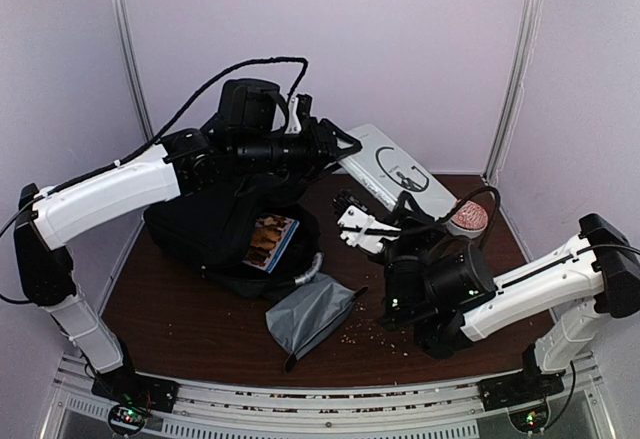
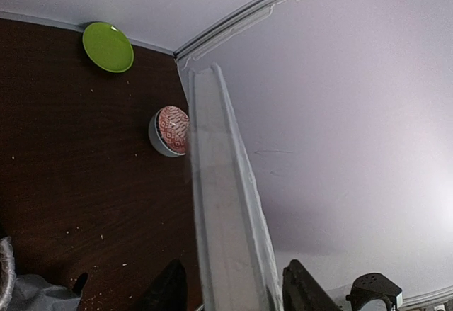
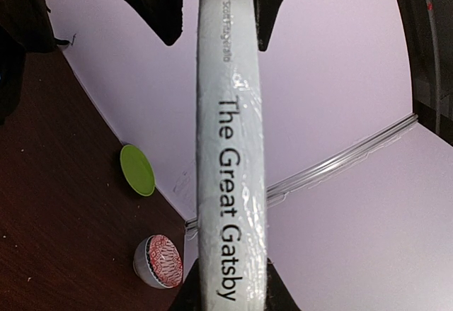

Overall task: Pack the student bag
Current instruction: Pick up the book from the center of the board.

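Left gripper (image 2: 233, 283): jaws apart, astride the far end of a white paperback, "The Great Gatsby" (image 1: 398, 171); sliver of gap on one side, not clamped. Student bag (image 1: 205, 224) lies on the left half of the brown table (image 1: 190, 324) under the left arm, mouth open, a picture-covered booklet (image 1: 270, 241) in the opening. Grey zip pouch (image 1: 310, 314) just in front of it. Right gripper (image 3: 230, 293) clamped on the paperback's near end, holding it above the table. Patterned bowl (image 1: 468, 219) at far right.
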